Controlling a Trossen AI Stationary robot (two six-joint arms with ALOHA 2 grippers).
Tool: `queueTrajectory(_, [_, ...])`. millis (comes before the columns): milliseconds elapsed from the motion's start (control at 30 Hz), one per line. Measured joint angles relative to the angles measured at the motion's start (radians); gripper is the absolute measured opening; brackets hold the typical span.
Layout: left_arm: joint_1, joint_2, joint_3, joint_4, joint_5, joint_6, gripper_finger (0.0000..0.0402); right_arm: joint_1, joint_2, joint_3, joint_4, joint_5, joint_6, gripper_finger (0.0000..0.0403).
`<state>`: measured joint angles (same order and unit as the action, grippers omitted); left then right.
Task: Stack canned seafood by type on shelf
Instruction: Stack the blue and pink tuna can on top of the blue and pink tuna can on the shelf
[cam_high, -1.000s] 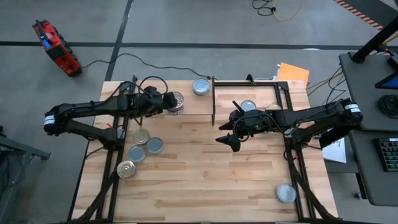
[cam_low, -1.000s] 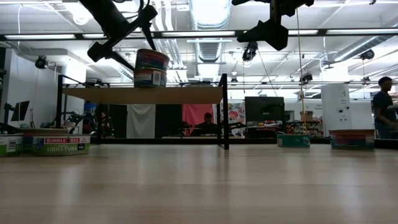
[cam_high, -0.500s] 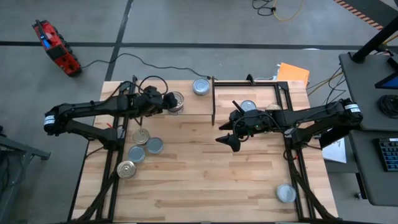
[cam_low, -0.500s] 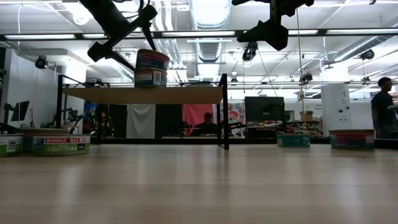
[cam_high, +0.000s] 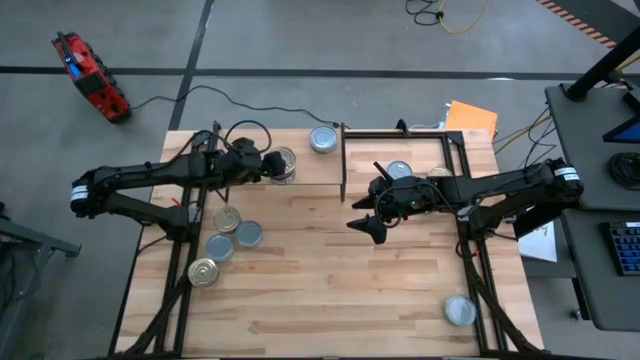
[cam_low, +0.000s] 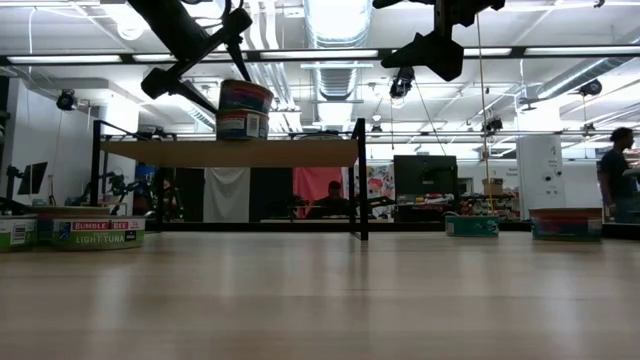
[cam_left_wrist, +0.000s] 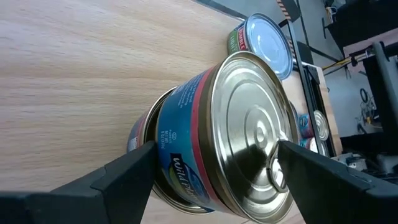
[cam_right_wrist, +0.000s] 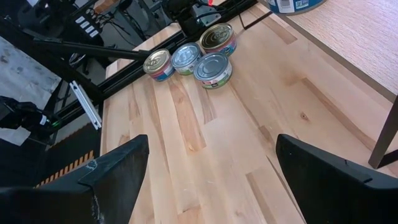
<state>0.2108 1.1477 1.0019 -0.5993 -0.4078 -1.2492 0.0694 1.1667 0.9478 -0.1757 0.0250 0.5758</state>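
The shelf, a light-wood board in a black frame, stands at the table's far side. On it two tins are stacked; the upper one has a blue and red label. A single bluish-lidded tin stands farther right. My left gripper is open, a finger on either side of the upper tin, with no touch showing. My right gripper hangs open over the table's middle, right of the shelf's end panel.
Several tins lie in a cluster on the table near the left edge. Two more sit under my right arm, and one near the front right corner. A person stands in the room beyond.
My left gripper is still beside the stack, staying in place and open. The tins have not moved.
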Motion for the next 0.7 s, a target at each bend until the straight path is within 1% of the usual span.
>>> queueTrajectory(100, [0.0, 0.0, 0.0, -0.001, 0.0, -0.035, 0.0316, 0.0, 0.0, 0.0, 0.0, 0.0, 0.0, 0.0343])
queueTrajectory(300, [0.001, 0.0, 0.0, -0.002, 0.0, -0.041, 0.0316, 0.0, 0.0, 0.0, 0.0, 0.0, 0.0, 0.0343])
queueTrajectory(467, [0.001, -0.001, 0.0, -0.002, 0.0, -0.079, 0.0316, 0.0, 0.0, 0.0, 0.0, 0.0, 0.003, 0.0343])
queueTrajectory(700, [0.0, -0.032, 0.008, -0.01, 0.033, -0.08, 0.0316, 0.0, 0.0, 0.0, -0.002, -0.004, 0.007, 0.0343])
